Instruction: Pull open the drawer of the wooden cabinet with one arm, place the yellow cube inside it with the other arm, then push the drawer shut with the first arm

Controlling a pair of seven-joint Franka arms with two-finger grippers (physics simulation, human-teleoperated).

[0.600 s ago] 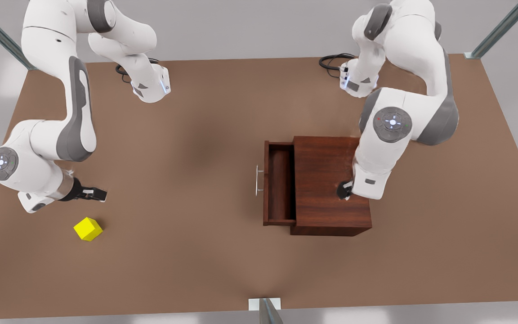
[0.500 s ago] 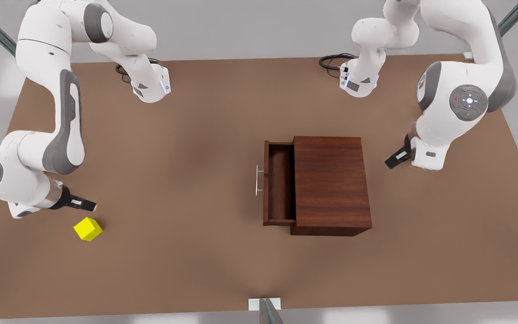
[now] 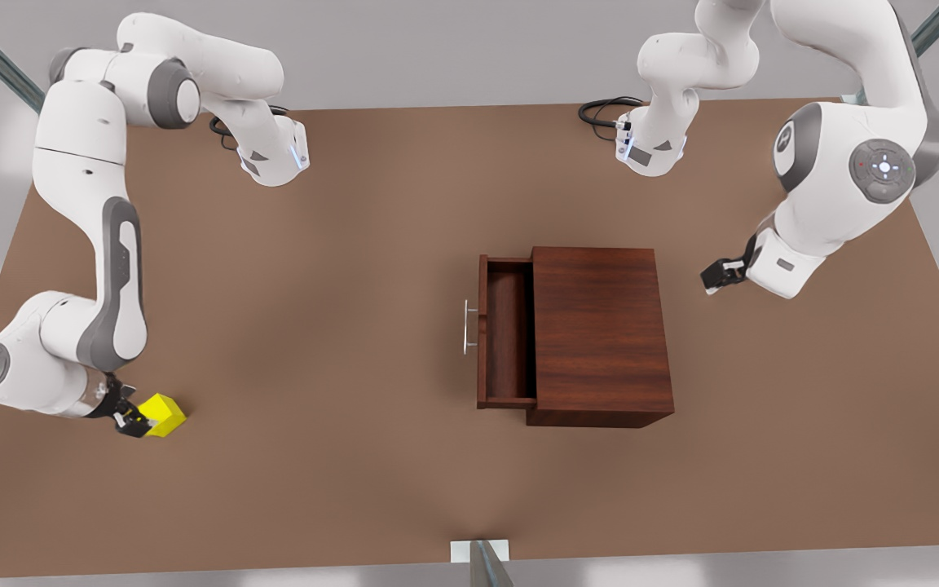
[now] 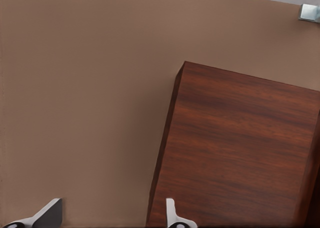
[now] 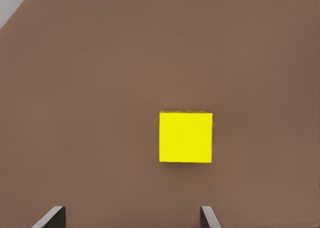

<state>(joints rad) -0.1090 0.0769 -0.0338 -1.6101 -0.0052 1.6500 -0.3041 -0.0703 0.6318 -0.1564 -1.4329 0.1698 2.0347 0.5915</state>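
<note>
The right gripper (image 3: 134,420) is spread wide just above the cube (image 3: 164,413), near the table's (image 3: 339,456) front-left corner. The left gripper (image 3: 715,275) is open beside the cabinet (image 3: 600,326). The drawer (image 3: 507,342) is pulled out, apparently empty, handle (image 3: 467,326) facing left.
</note>
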